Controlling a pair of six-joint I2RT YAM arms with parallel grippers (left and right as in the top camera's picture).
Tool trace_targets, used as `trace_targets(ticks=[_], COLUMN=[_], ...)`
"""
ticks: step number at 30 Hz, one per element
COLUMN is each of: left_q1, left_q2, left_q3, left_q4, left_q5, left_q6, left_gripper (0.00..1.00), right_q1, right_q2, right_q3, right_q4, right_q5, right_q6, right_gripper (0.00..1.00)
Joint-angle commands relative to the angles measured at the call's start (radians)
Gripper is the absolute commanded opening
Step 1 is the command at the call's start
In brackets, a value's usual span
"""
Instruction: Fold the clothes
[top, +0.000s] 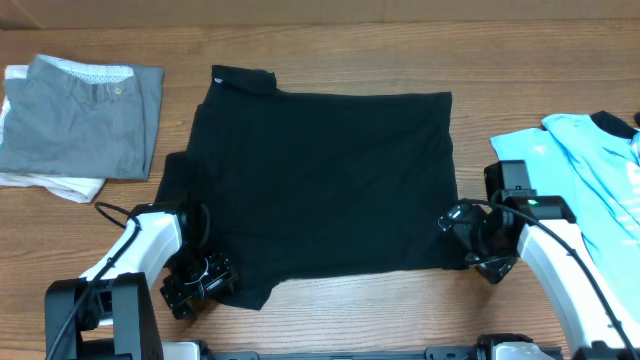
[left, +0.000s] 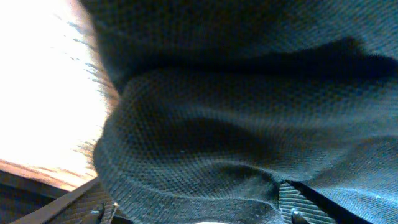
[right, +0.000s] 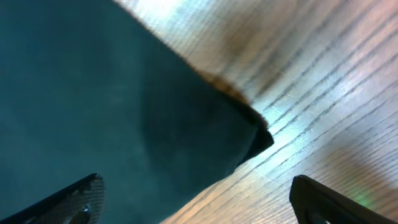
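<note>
While the black shirt (top: 320, 180) lies spread flat mid-worktop (top: 350, 305), both grippers sit at its near corners, jaws apart.
A sleeve sits at the far left corner; the far and right edges run straight, while the near left corner is rumpled at the left gripper (top: 205, 280), with cloth bunched between its wide jaws. The right gripper (top: 462, 235) straddles the near right corner, its jaws wide. Bare wood borders the far and near edges. A folded grey garment (top: 85, 115) lies well left, and the light blue shirt (top: 585, 175) lies at the right edge.
</note>
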Motion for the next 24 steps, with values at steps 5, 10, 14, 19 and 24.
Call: trace_targets(ticks=[5,10,14,19,24], left_q1=[0.005,0.005,0.005,0.005,0.005], left_q2=[0.009,0.009,0.009,0.009,0.009], left_q3=[-0.023,-0.023,-0.023,-0.023,-0.022], left_q4=[0.027,0.030,0.037,0.037,0.033], left_q5=[-0.023,-0.014,0.006,0.006,0.010], left_q6=[-0.013,-0.013,-0.012,-0.012,-0.013], left_gripper=[0.91,0.90,0.82,0.60,0.26], right_q1=[-0.004,-0.003,-0.003,-0.003,-0.003], right_q2=[0.040,0.039,0.039,0.040,0.039], right_q3=[-0.129,-0.167,-0.167,-0.167,-0.167], right_q4=[0.101,0.137,0.163,0.165,0.150], right_q5=[-0.009,-0.074,-0.054,-0.017,0.002], right_q6=[0.116,0.116,0.116,0.116,0.116], right_gripper=[0.91,0.86,0.75,0.60,0.27])
